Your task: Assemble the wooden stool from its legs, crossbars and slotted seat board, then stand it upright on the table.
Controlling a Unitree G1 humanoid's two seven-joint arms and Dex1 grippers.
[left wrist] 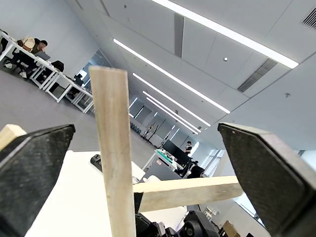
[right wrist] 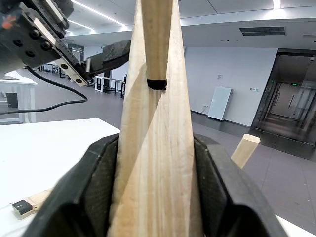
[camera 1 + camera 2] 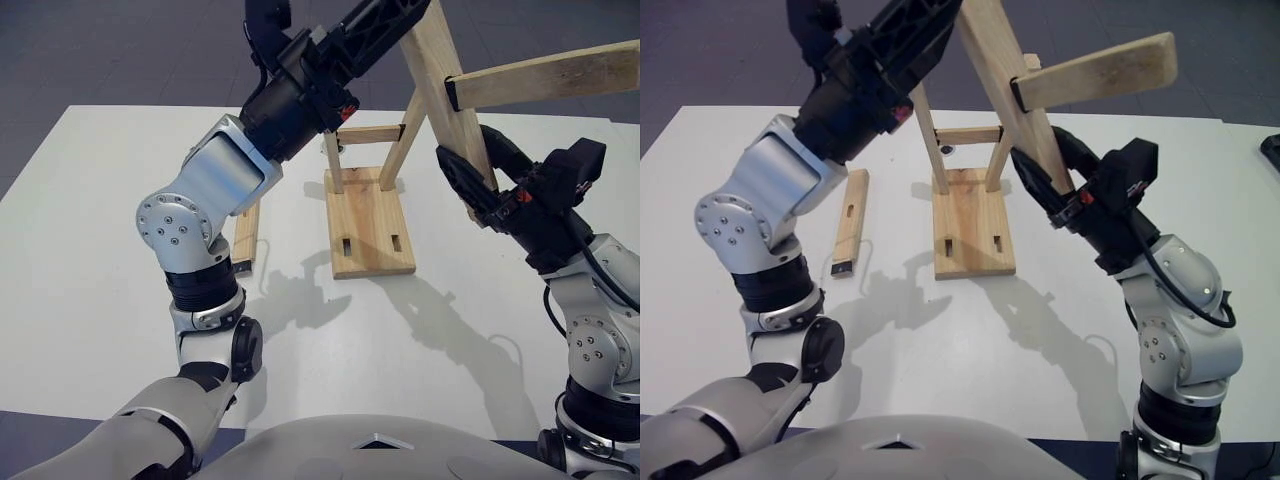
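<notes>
Above the tabletop's right half, the right gripper (image 3: 470,160) is clamping a wooden leg (image 3: 448,80) low down. The leg is tilting up between the left gripper's (image 1: 145,133) wide-open fingers, untouched by them. The slotted seat board (image 3: 368,225) is lying flat underneath.

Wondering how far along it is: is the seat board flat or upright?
Flat: the seat board lies on the table, two empty slots up, two legs rising from its far end.

Seat board (image 3: 973,228) lies mid table (image 3: 940,335), loose bar (image 3: 850,220) on the table left of it. Leg frame (image 3: 965,135) stands on its far end.
</notes>
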